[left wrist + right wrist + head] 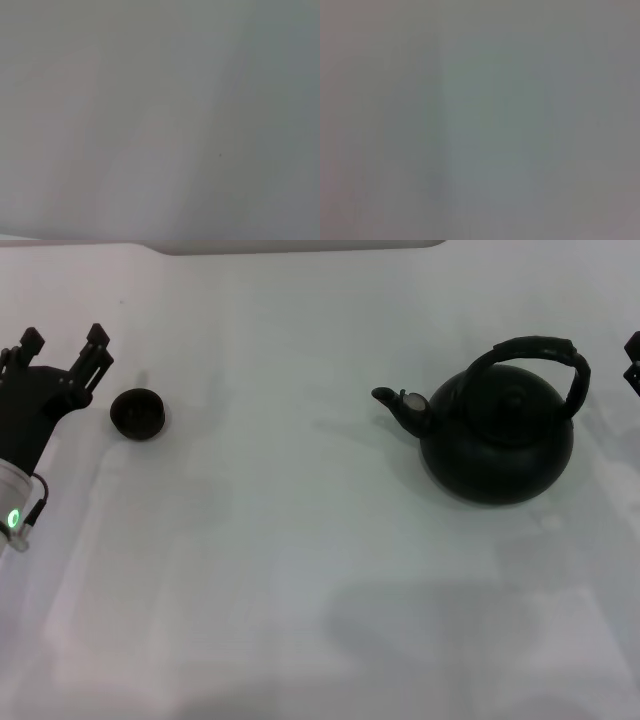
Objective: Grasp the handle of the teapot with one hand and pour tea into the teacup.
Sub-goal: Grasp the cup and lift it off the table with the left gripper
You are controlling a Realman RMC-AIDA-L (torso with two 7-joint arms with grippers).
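Note:
The black teapot (497, 435) stands upright on the white table at the right, its spout pointing left. Its arched black handle (535, 352) spans over the lid. The tiny dark teacup (137, 413) sits at the far left. My left gripper (65, 343) is at the left edge, just left of the teacup, open and empty. Only a small part of my right gripper (632, 360) shows at the right edge, just right of the handle and apart from it. No tea shows. Both wrist views show almost only a plain grey backdrop.
The white table (300, 540) stretches between teacup and teapot. A pale object's edge (300, 245) shows at the far back.

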